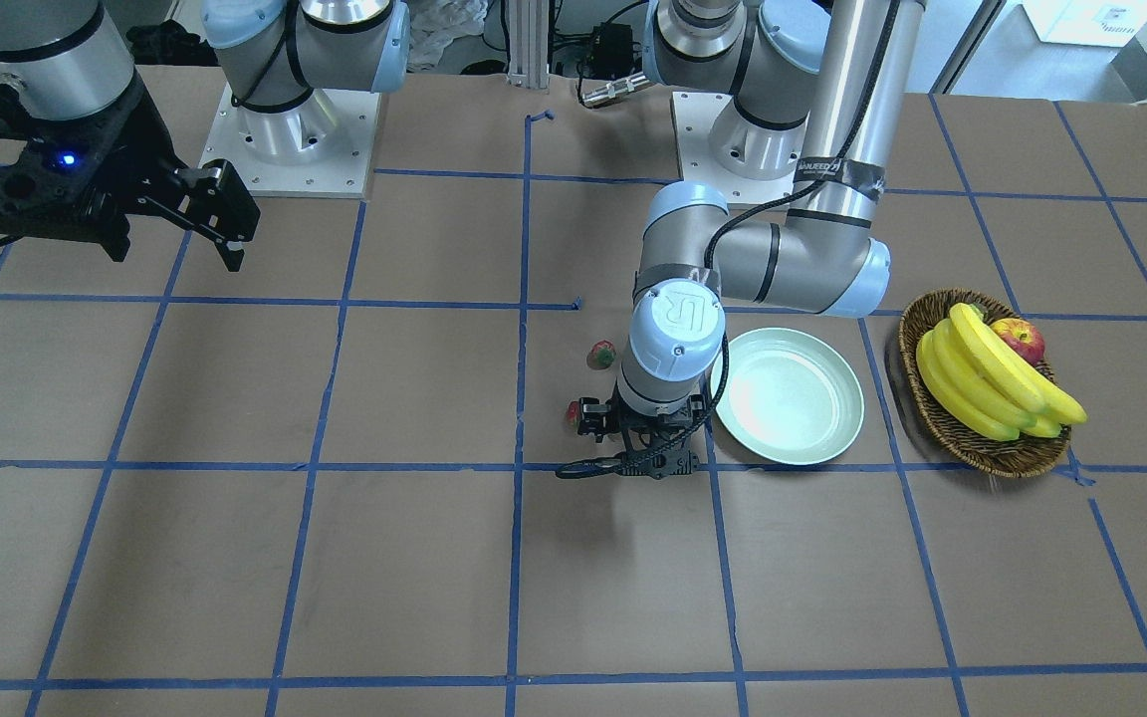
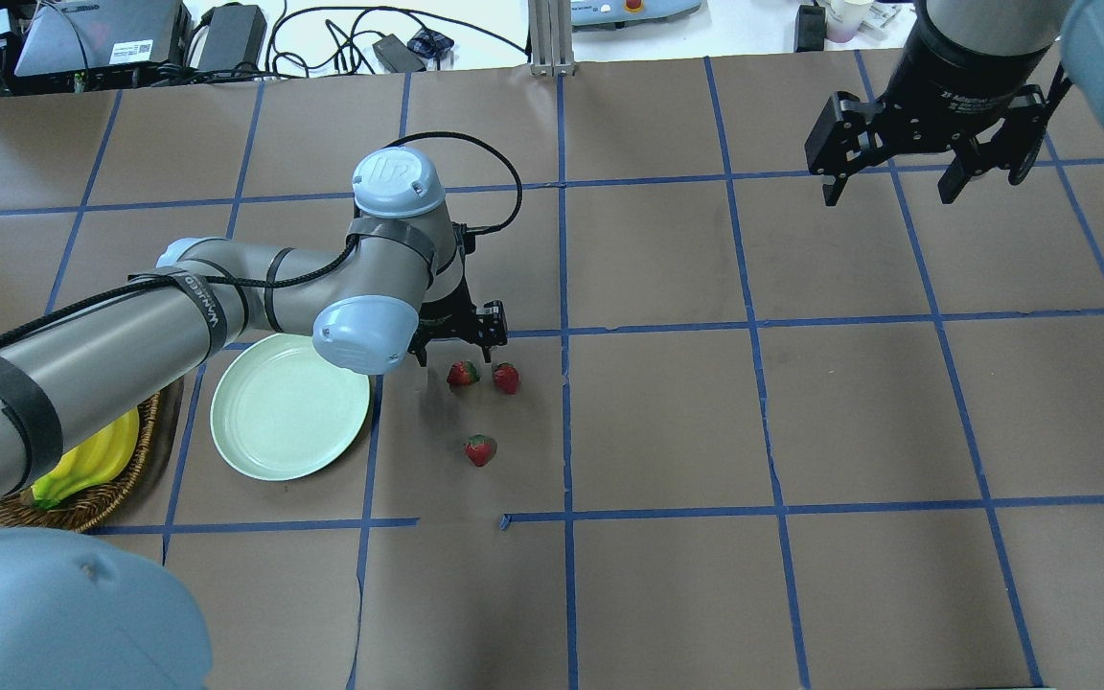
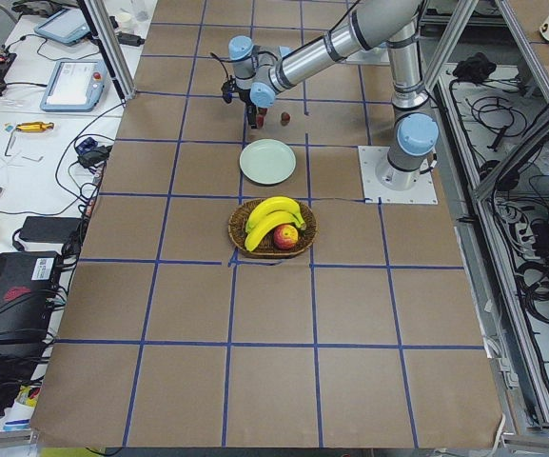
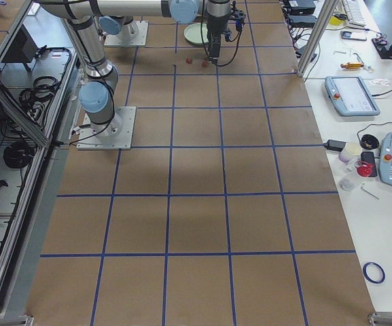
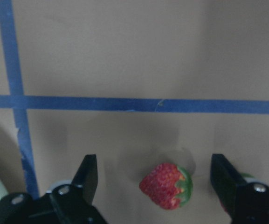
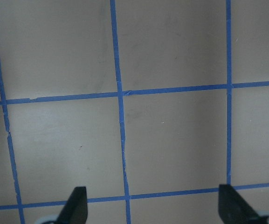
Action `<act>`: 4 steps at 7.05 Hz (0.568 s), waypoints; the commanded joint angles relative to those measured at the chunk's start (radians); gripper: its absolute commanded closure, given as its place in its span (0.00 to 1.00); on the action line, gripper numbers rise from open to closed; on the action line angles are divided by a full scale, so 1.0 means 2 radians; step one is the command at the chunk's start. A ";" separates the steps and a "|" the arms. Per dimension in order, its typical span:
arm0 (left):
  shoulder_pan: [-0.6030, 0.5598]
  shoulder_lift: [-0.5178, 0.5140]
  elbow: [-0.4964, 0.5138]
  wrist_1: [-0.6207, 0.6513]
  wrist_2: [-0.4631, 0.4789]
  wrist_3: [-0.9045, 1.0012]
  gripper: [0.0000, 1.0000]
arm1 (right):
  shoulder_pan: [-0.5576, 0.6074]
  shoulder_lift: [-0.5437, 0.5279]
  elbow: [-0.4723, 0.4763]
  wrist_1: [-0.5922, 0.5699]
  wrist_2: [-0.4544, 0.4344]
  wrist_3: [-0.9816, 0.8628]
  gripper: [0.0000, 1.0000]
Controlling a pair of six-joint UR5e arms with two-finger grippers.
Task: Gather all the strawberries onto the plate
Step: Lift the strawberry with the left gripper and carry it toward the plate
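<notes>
Left gripper [image 5: 154, 163]: jaws apart, straddles a strawberry [image 5: 166, 185] at lower centre of the wrist frame, fruit nearer the frame-right finger, cap right, tip left along the closing line; plate [image 2: 255, 450] lies empty at overhead centre-left; right gripper [image 2: 889, 192], also spread, hangs upper right.

Overhead faces front camera, sharing plate [image 2: 269, 426]; side cameras far, probably high
</notes>
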 commanded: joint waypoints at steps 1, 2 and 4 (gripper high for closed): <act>-0.005 0.007 -0.001 -0.028 0.003 -0.001 0.15 | 0.000 -0.001 -0.001 0.000 0.000 0.000 0.00; -0.006 0.010 -0.001 -0.029 0.003 -0.001 0.24 | 0.000 -0.001 -0.001 0.001 0.000 0.000 0.00; -0.006 -0.001 -0.004 -0.027 0.001 -0.001 0.36 | 0.000 0.000 -0.001 0.000 0.000 0.000 0.00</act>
